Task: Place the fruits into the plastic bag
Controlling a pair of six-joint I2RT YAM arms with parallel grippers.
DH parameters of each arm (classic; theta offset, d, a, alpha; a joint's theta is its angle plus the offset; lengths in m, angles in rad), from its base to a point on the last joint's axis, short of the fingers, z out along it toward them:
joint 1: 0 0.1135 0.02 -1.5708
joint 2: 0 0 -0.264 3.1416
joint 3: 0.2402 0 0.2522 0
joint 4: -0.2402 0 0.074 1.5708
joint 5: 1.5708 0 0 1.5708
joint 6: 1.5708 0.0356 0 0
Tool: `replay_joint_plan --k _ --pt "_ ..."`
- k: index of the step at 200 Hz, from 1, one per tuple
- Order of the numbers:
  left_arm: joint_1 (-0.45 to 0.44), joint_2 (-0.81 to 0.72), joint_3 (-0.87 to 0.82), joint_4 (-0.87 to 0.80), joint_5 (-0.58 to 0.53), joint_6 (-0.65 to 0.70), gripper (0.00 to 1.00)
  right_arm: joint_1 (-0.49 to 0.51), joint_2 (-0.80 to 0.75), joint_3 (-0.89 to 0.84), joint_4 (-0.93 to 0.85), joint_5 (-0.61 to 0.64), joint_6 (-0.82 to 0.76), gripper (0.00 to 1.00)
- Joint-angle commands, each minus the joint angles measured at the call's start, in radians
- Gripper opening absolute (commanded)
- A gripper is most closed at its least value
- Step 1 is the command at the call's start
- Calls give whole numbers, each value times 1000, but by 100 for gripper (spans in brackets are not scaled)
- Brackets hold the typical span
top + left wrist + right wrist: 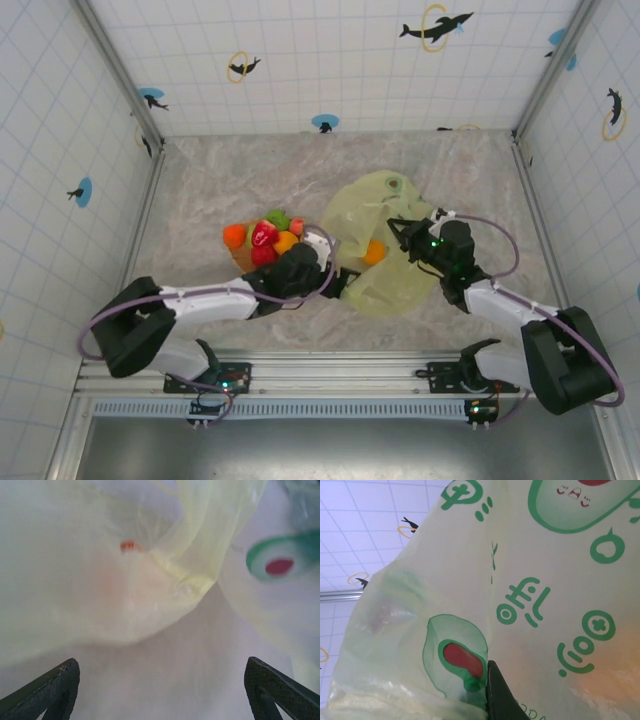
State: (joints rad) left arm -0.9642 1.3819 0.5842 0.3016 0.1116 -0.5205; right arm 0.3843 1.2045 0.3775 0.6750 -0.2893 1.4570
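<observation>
Grey marbled counter (pixel 200 180) enclosed by white tiled walls (pixel 330 60) bearing dolphin stickers. The plastic bag (pixel 375 205) lies centre-right; the fruits (pixel 265 238) are heaped just left of it, and one orange fruit (pixel 373 252) shows dimly through the film. The left hand (pixel 342 282), fingers (pixel 60 685) spread, reaches low at the bag's near-left edge, its tips partly hidden. The right hand (pixel 398 235), pressed together, pinches the bag's right side.

Marble tbl (pixel 200 180), tiled walls (pixel 330 60) w/ dolphin stickers (pixel 436 26)
</observation>
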Motion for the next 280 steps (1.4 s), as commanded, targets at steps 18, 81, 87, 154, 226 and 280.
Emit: replay_joint_plan --k 18,81,87,154,226,280 --pt "10 -129 -94 -149 -18 -36 82 -5 21 3 17 -1 -16 0" --pt "52 6 -79 -73 -53 -133 77 -5 26 27 7 -4 -21 0" --pt "52 30 -70 -62 -51 -134 76 -5 25 30 5 -5 -22 0" --pt "52 224 17 48 -21 -140 54 -6 -2 15 -5 3 -26 0" --pt "52 262 88 62 14 -121 0 -21 -11 74 -107 -18 -145 0" --pt "80 102 84 -6 208 -120 0 -58 -52 237 -508 -27 -531 0"
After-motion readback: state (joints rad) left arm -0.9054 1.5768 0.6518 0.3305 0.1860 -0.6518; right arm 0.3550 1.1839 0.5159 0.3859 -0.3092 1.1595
